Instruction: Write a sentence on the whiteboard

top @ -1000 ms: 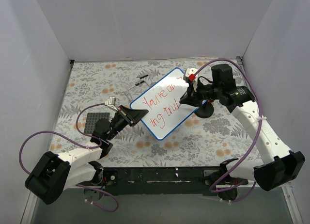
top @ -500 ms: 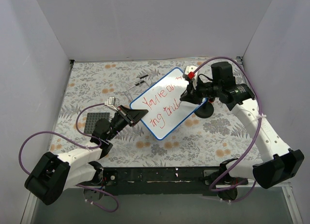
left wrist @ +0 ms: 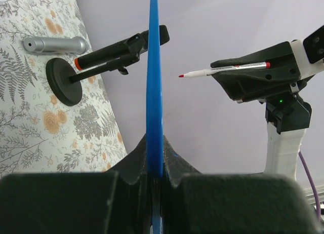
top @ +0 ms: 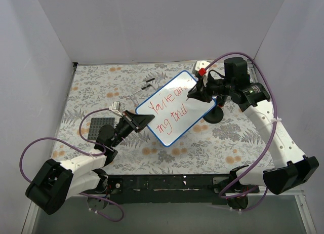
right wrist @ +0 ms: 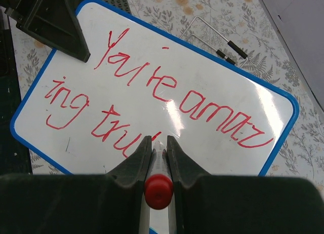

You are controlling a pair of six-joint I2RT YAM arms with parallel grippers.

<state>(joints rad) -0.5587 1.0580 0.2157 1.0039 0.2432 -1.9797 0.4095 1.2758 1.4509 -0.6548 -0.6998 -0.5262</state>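
The whiteboard [top: 174, 108] with its blue rim is tilted up off the table, and my left gripper [top: 143, 120] is shut on its near left edge. In the left wrist view the rim [left wrist: 153, 67] runs edge-on out of the closed left gripper [left wrist: 155, 153]. The sentence [right wrist: 152, 87] in red reads "You're amaz / ing tru" across the white face [right wrist: 212, 77]. My right gripper [top: 196, 93] is shut on a red marker [right wrist: 158, 191]. The marker [left wrist: 223, 69] points at the board, its tip a short gap off the surface after "tru".
A black round stand [top: 213, 115] carrying an orange-banded black pen sits right of the board, with a silver cylinder [left wrist: 55, 44] beside it. A dark grey studded plate [top: 100, 127] lies at the left. A wire frame [top: 144, 91] lies behind the board.
My right gripper has lifted up and back from the board with the marker, uncovering more of the writing. The left gripper and the board have stayed put.
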